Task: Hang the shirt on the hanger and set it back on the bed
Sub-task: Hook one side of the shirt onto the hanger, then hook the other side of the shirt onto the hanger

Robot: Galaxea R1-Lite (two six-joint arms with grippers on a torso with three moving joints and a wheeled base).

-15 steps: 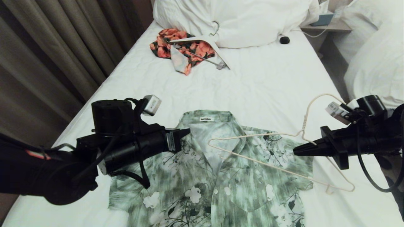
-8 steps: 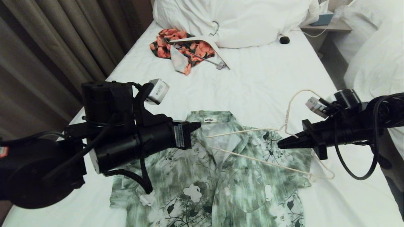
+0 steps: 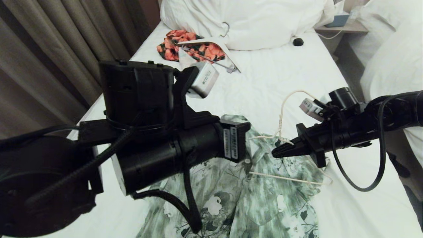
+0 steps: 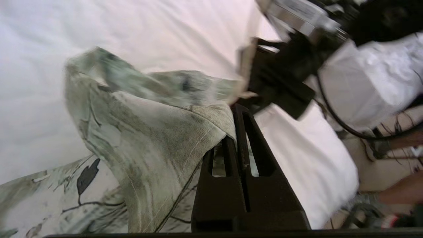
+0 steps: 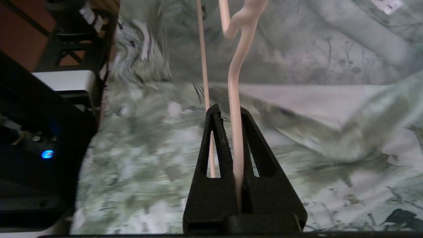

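Observation:
The green and white flowered shirt [image 3: 251, 198] lies front up on the bed [image 3: 281, 86], its collar side lifted. My left gripper [image 3: 245, 133] is raised over the collar and shut on a fold of the shirt [image 4: 148, 138], which drapes off the left gripper [image 4: 235, 119]. My right gripper [image 3: 276, 152] comes in from the right, shut on the cream wire hanger [image 3: 281, 114] just below its hook. In the right wrist view the hanger [image 5: 235, 99] runs straight out between the fingers of the right gripper [image 5: 228, 110], over the shirt [image 5: 297, 99]. The hanger's far end is hidden behind my left arm.
An orange-red floral garment [image 3: 195, 49] with a flat white hanger [image 3: 228, 49] lies near the white pillow [image 3: 257, 19]. A small black object [image 3: 298, 41] sits beside them. Curtains [image 3: 49, 59] run along the left; a neighbouring bed [image 3: 393, 59] and nightstand [image 3: 343, 27] stand right.
My left arm has risen and swung right, lifting the shirt's collar side off the sheet. My right gripper has carried the hanger leftward toward the collar.

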